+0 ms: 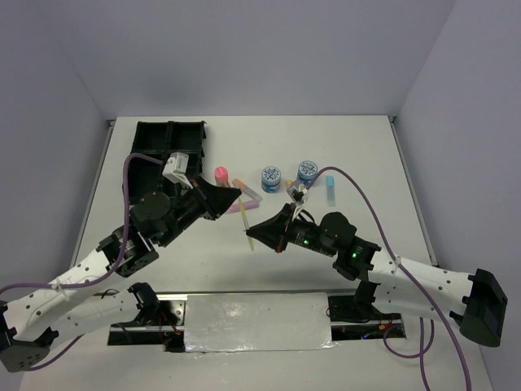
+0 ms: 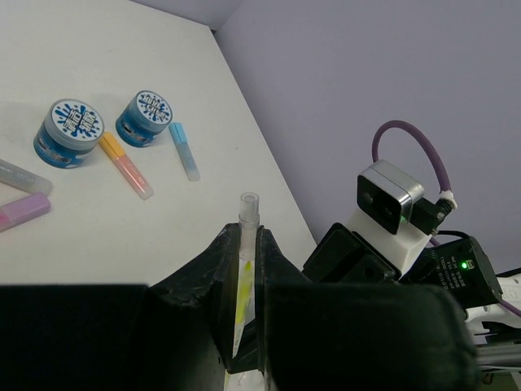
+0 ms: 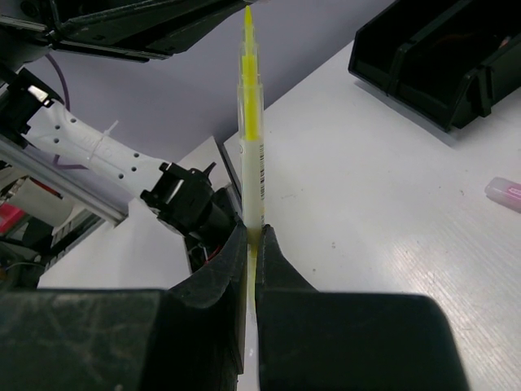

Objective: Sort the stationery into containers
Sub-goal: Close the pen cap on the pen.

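Left gripper (image 2: 242, 238) is pinched nearly closed on the thin yellow-green pen (image 2: 247, 213), whose clear end pokes out past its fingertips. And look, the right gripper (image 3: 252, 235) is clamped on that very same pen, jaws pressed tight against the barrel, the yellow tip pointing up at the other arm. So both have hold of it, lifted off the white table (image 1: 358, 147), to the right of the black four-compartment tray (image 1: 151, 130) and nearer the arms than the tray is. Just right of the tray stands the pink-capped stubby tube (image 1: 221, 174). Further right of the tray sit the two round blue-patterned tins (image 1: 271, 177), side by side, with an orange marker (image 2: 124, 165) just beside them and a light-blue marker (image 2: 184, 151) a little beyond. A pink marker (image 1: 460, 199) lies nearer the tray, close to the pink-capped tube.
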Motion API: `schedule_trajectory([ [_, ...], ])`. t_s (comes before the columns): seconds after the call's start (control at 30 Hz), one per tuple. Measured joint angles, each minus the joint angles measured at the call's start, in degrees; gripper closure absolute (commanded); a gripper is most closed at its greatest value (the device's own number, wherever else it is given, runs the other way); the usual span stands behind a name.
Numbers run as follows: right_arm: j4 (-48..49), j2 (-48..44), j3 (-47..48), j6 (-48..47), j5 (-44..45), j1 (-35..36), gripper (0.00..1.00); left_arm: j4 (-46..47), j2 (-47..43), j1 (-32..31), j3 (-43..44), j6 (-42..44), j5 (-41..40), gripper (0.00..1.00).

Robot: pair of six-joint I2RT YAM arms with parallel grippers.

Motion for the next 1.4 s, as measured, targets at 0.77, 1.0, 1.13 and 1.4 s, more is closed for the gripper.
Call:
schedule_trajectory([
  [0.77, -2.5, -0.7, 1.5, -1.2, 0.3, -3.2, 1.00, 4.1, 1.9, 0.2, -1.8, -0.3, 2.1, 1.00],
  [1.0, -2.0, 0.0, 1.5, -1.1, -0.7, -4.2, 1.00, 6.1, 2.2, 0.5, -2.9, -0.7, 2.1, 1.00],
  [1.13, -1.9, 0.0, 1.5, -1.1, -1.6, -4.9, 1.00, 6.6, 2.6, 0.5, -2.9, 0.0, 2.5, 1.00],
  [1.4, -1.6, 0.0, 1.9, -1.2, -5.4, -8.3, 1.00, 11.0, 3.5, 0.9, -3.9, 0.9, 3.7, 1.00],
])
